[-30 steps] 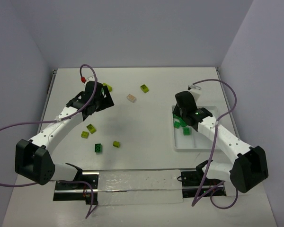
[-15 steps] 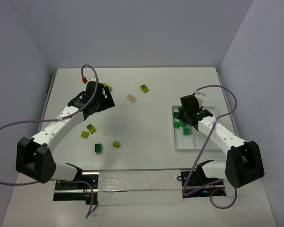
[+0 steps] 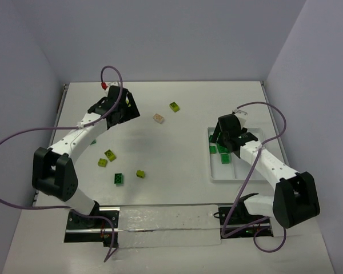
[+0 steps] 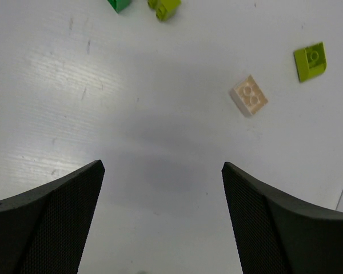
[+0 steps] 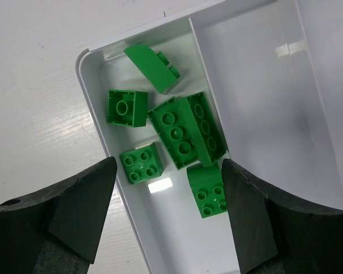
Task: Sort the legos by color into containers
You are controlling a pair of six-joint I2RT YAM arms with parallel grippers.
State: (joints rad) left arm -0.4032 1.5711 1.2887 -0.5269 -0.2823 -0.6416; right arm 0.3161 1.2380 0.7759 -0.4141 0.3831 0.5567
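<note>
My right gripper [image 5: 168, 165] [image 3: 221, 138] hangs open over the left compartment of the white tray [image 5: 257, 85] [image 3: 248, 171]. It holds nothing. Several dark green legos [image 5: 186, 131] lie loose at that compartment's far end, and the neighbouring compartment shown is bare. My left gripper [image 4: 162, 166] [image 3: 126, 109] is open above bare table at the far left. The pale peach lego [image 4: 248, 95] [image 3: 158, 118] and a yellow-green lego [image 4: 310, 60] [image 3: 174, 107] lie ahead of it to the right. One more yellow-green lego [image 4: 164, 7] and a dark green lego [image 4: 120, 4] lie at that view's top edge.
Yellow-green legos [image 3: 110, 154] [image 3: 102, 162] [image 3: 140, 173] and a dark green lego [image 3: 119, 178] lie on the table left of centre. Purple cables loop off both arms. A clear strip [image 3: 166, 225] lies along the near edge between the bases.
My right gripper has opened wide over the tray's left compartment. The left arm has swung a little farther back and its jaws have spread slightly.
</note>
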